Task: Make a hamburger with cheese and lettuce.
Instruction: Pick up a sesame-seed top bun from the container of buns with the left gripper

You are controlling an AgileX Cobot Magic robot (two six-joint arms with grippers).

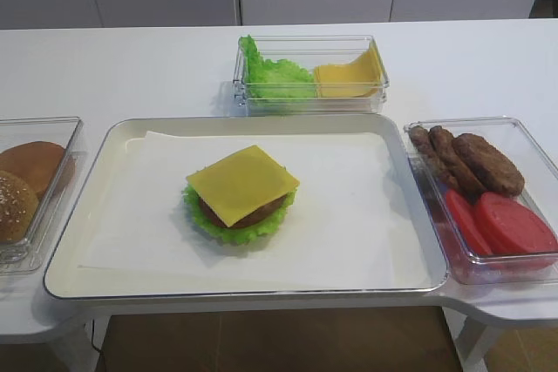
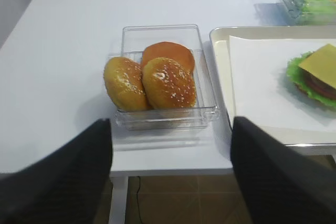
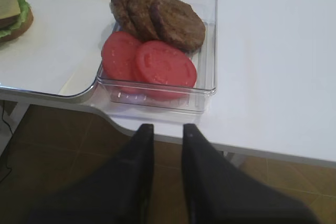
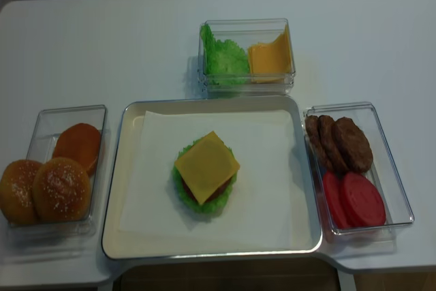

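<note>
Hands (image 3: 167, 132) (image 2: 170, 124) only in wrist views

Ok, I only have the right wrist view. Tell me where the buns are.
Observer: In a clear bin left of the tray: two sesame buns and one plain bun.
Operator: Now give me the top layer on the tray.
Observer: The hamburger ends at the cheese; there is no bun on it.
Operator: Report the left gripper.
Observer: The left gripper is open and empty, at the table edge, facing the bin.
</note>
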